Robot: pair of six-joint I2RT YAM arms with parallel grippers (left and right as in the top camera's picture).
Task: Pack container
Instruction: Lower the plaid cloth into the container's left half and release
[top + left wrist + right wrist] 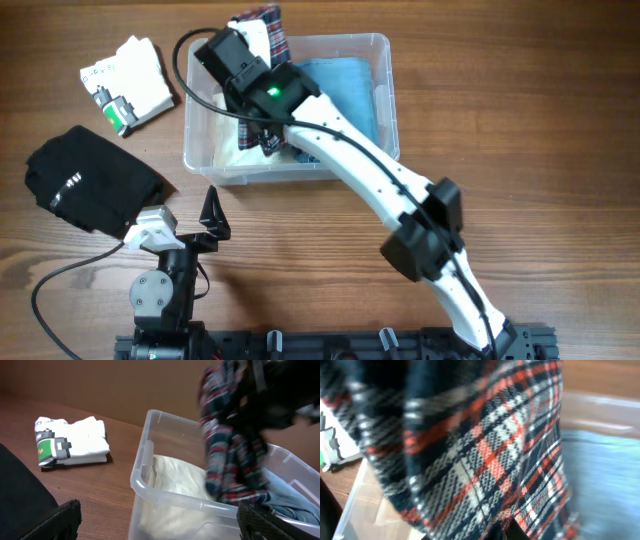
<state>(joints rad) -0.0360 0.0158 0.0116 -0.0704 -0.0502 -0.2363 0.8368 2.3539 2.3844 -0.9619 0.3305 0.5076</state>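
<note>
A clear container (378,45) sat at 12 o'clock on the wooden bench (330,230) as the right arm reached over it from 5 o'clock. The right tool (235,52) was clamped on a red, white and navy plaid garment (222,455), which hung from it above the bin's 9 o'clock half. In the right wrist view, the plaid filled the middle and upper left of the frame and hid all of the fingers but their tips. Inside the bin, a cream garment (180,482) lay on the 9 o'clock side and a blue garment (340,85) on the 3 o'clock side. The left tool (180,225) waited at 7 o'clock above the bench, apart from the bin, its jaws spread wide and holding nothing. A black garment (90,185) lay just beside it at 9 o'clock. A folded white garment with a green and black pixel print (130,82) rested on the bench at 10 o'clock, near the bin but not touching it.
</note>
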